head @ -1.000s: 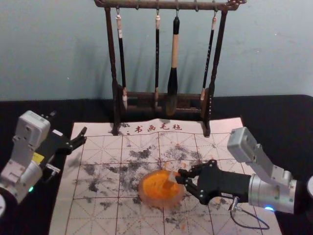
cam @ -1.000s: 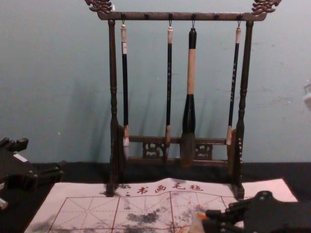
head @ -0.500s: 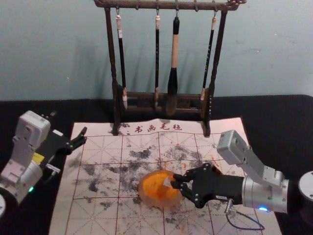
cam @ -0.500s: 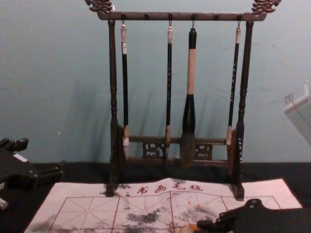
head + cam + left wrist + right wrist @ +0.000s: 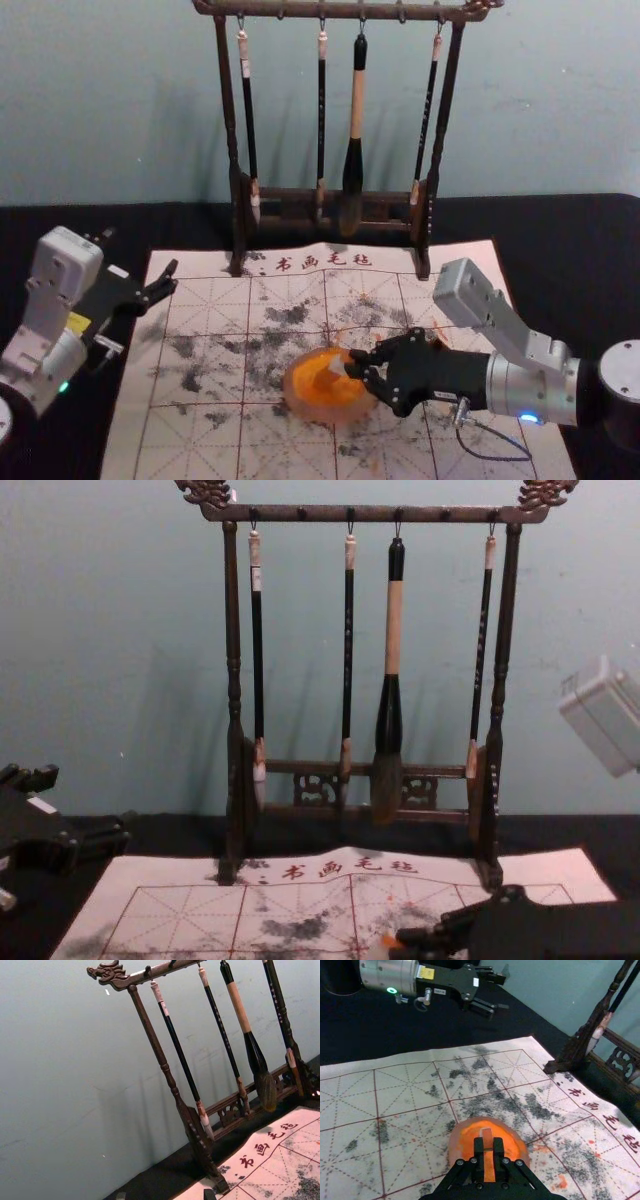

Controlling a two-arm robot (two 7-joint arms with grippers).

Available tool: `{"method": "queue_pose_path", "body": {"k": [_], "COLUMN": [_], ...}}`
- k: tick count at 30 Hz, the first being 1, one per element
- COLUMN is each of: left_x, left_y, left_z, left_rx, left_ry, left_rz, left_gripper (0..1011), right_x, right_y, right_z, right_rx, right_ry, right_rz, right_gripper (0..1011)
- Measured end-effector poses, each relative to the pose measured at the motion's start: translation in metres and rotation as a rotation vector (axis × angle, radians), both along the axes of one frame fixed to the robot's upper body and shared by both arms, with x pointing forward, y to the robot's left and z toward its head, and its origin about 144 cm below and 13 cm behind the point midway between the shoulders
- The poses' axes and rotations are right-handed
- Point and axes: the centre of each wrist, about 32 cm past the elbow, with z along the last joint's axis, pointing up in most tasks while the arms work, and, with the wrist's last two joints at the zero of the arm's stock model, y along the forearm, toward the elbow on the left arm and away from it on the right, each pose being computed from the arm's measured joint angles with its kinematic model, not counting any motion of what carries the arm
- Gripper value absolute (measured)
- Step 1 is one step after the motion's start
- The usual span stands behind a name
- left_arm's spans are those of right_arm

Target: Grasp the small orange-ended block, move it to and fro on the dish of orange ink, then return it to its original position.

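Right tool (image 5: 354, 366): it is reaching across the mat (image 5: 200, 440) from the robot's right, and its tips are hanging above the dish (image 5: 349, 412). The two fingers (image 5: 478, 1152) are pressing in from opposite sides and are pinching the small block (image 5: 337, 366) between them.

Block: it is projecting past the fingertips, over the inner area of the dish, and is showing orange in the chest view. Whether its lower end is touching the ink (image 5: 310, 388) or hovering just above it, the pictures are leaving unclear (the tool is partly covering that spot in the wrist view).

Dish: it is resting on the mat, with the orange ink spreading broadly across its inside.

Left tool (image 5: 142, 253): it is staying parked at the robot's left, near the mat's left edge, with its fingers spreading well apart and holding nothing.

Surroundings: the mat, bearing red grid lines and dark smudges, is lying on the black-covered desk (image 5: 560, 225). Beyond the dish, a dark wooden rack (image 5: 228, 110) is standing upright across the mat's far edge, and four brushes (image 5: 354, 170) are hanging from its top bar
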Motion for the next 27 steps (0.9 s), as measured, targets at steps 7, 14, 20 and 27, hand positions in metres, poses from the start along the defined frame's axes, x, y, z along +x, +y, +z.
{"method": "queue_pose_path", "body": {"k": [7, 14, 20, 27], "left_x": [0.0, 0.0, 0.0, 0.0], "left_y": [0.0, 0.0, 0.0, 0.0], "left_z": [0.0, 0.0, 0.0, 0.0], "left_rx": [0.0, 0.0, 0.0, 0.0], "left_ry": [0.0, 0.0, 0.0, 0.0], "left_rz": [0.0, 0.0, 0.0, 0.0], "left_gripper": [1001, 1001, 1002, 1001], "right_x": [0.005, 0.007, 0.004, -0.005], "right_y": [0.0, -0.005, -0.008, -0.012], "right_z": [0.003, 0.006, 0.009, 0.013], "right_rx": [-0.005, -0.012, -0.023, -0.038], "right_ry": [-0.007, -0.015, -0.019, -0.021], "right_rz": [-0.026, -0.051, -0.057, -0.054], "right_gripper": [80, 80, 80, 80]}}
